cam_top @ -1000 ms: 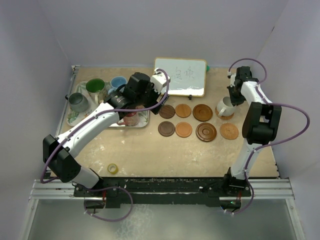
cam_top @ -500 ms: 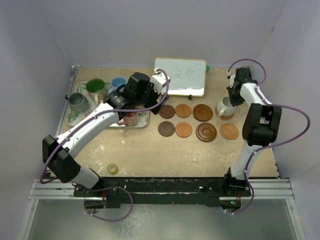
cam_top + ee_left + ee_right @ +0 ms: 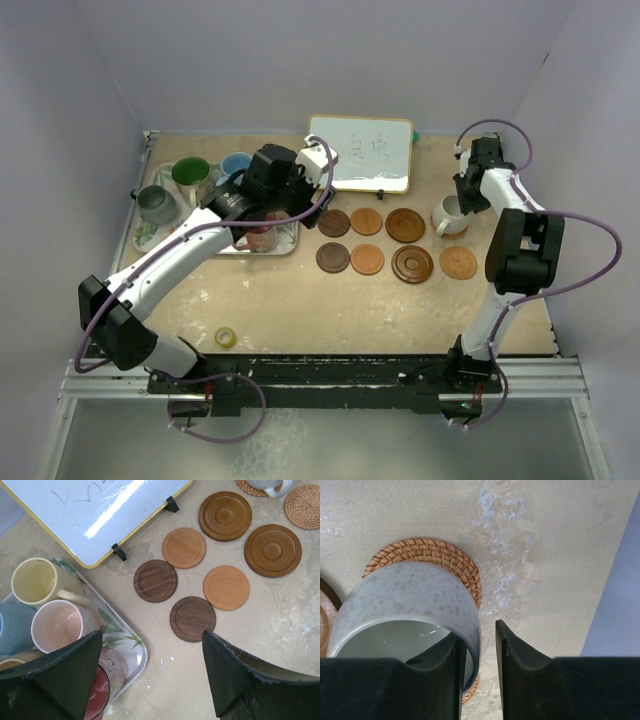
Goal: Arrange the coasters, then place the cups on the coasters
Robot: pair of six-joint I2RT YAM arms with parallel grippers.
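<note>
Over on the far right, the pale grey speckled ceramic mug (image 3: 405,595) sits on a round woven rattan coaster (image 3: 445,555), the right gripper (image 3: 479,635) straddling its rim, released. The left gripper (image 3: 152,637) hangs spread, empty, over the leaf-patterned tray (image 3: 134,651).

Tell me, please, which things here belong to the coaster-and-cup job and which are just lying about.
Job in hand: wooden coasters; rattan coasters; pale speckled mug, standing on a rattan coaster; other mugs, on the leaf-patterned tray.

Lying about: whiteboard; yellow tape roll; the tray itself.
</note>
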